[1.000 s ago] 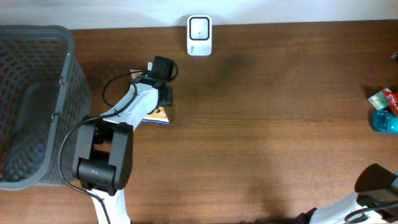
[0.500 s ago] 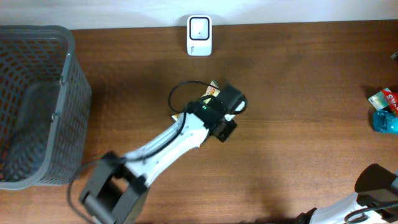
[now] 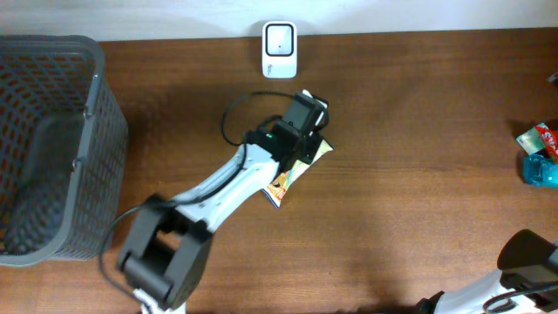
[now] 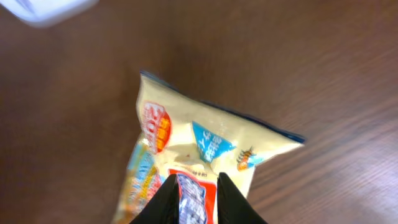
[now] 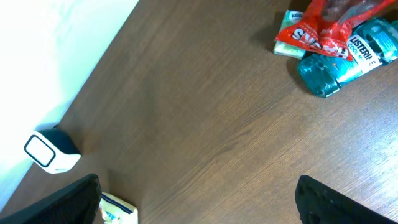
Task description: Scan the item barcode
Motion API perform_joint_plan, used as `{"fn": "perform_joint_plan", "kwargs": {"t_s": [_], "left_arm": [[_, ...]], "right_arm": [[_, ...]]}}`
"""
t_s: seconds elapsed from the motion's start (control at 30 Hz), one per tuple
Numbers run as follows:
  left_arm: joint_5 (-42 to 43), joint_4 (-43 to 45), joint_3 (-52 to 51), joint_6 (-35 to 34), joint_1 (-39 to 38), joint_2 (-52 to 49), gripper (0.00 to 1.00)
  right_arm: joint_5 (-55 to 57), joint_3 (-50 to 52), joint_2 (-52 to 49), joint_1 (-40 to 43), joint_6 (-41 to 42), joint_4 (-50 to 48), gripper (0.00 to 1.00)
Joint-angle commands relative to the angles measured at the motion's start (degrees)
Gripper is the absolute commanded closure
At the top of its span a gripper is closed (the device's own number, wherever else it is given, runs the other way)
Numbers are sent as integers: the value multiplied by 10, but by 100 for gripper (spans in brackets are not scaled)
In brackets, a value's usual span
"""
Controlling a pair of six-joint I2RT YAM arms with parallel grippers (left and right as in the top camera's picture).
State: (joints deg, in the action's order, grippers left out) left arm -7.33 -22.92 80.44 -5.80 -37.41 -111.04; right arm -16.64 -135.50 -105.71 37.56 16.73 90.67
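Observation:
The item is a cream snack packet [image 4: 205, 140] with red, blue and orange print. My left gripper [image 4: 196, 190] is shut on it, its black fingers [image 4: 163, 204] pinching a fold of the packet's lower part. From overhead the packet [image 3: 284, 179] hangs out from under the left gripper [image 3: 302, 122] at the table's middle, just below the white barcode scanner [image 3: 279, 50] at the back edge. A corner of the scanner [image 4: 50, 9] shows at the top left of the left wrist view. My right gripper [image 5: 205, 208] is open over bare wood, well away from the scanner [image 5: 51, 151] and packet [image 5: 115, 210].
A dark mesh basket [image 3: 52, 148] fills the left end of the table. At the right edge lie a red packet [image 5: 329, 28], a teal Listerine bottle [image 5: 348, 59] and a green pack [image 5: 289, 28]. The right arm [image 3: 527, 262] sits at the bottom right corner.
My left arm has swung from beside the basket to the table's middle with the packet, then back a little toward the scanner. The right arm has not moved.

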Motion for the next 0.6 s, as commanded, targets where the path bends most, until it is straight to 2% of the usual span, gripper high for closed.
{"fn": "perform_joint_plan", "kwargs": {"t_s": [0.0,0.03,0.07,0.1,0.13,0.23,0.27,0.4,0.47,0.57], "left_arm": [[17,11,-3,-49,3,-49,71],[36,12,-3,-49,3,-57,51],[64,9,-3,-48,3,-63,20],[73,7,-3,-48,3,-63,10],[80,7,-3,-37,3,-63,10],[107,-14,-3,-3,3,-63,16],[111,-26,-3,-3,3,-63,30],[111,-42,-5,1,3,-63,59],[128,-49,-5,23,3,-63,81],[255,-53,-5,66,-3,-63,92]], "right_arm": [[-5,3,-2,-1,3,0,2],[-5,3,-2,-1,3,0,2],[-5,3,-2,-1,3,0,2],[-5,3,-2,-1,3,0,2],[-5,3,-2,-1,3,0,2],[-5,3,-2,-1,3,0,2],[-5,3,-2,-1,3,0,2],[-5,3,-2,-1,3,0,2],[-5,3,-2,-1,3,0,2],[-5,3,-2,-1,3,0,2]]}}
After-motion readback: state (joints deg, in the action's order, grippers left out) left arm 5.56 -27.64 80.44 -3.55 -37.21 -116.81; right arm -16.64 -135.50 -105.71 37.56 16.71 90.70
